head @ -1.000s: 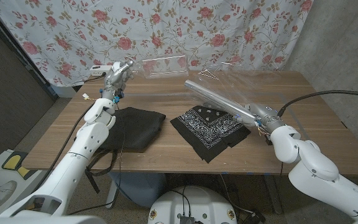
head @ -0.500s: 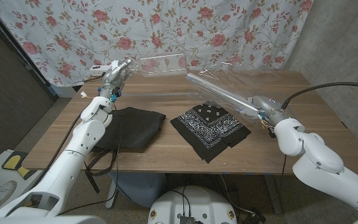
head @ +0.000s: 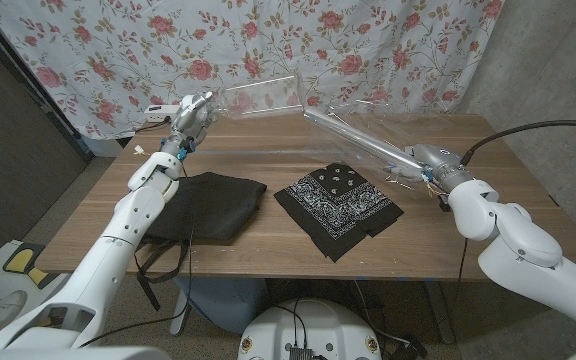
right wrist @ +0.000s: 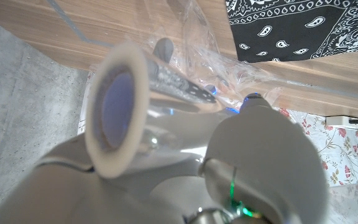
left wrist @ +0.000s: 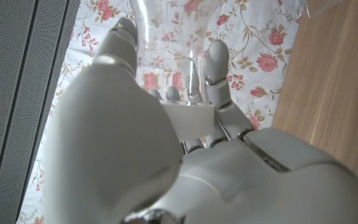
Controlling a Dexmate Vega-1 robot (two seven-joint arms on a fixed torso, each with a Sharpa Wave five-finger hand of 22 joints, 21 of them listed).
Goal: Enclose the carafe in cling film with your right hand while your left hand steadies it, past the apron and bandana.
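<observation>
Holding the carafe (head: 258,97) up off the table (head: 488,170) at the far left, my left hand (head: 190,117) grips one end while the clear body lies sideways in the air in front of the floral curtain (head: 98,50). My right hand (head: 430,164) is closed around the cling film roll (head: 360,140), which slants up and away toward the carafe, and a loose sheet of film (head: 388,122) trails from it. Over the last second I have tipped the carafe, and the roll has swung up after it, its far end now near the carafe's free end. I judge the wrap is only about to begin, since no film looks laid on the glass yet. The apron (head: 208,205) and bandana (head: 340,205) lie on the near side of the table, below both
</observation>
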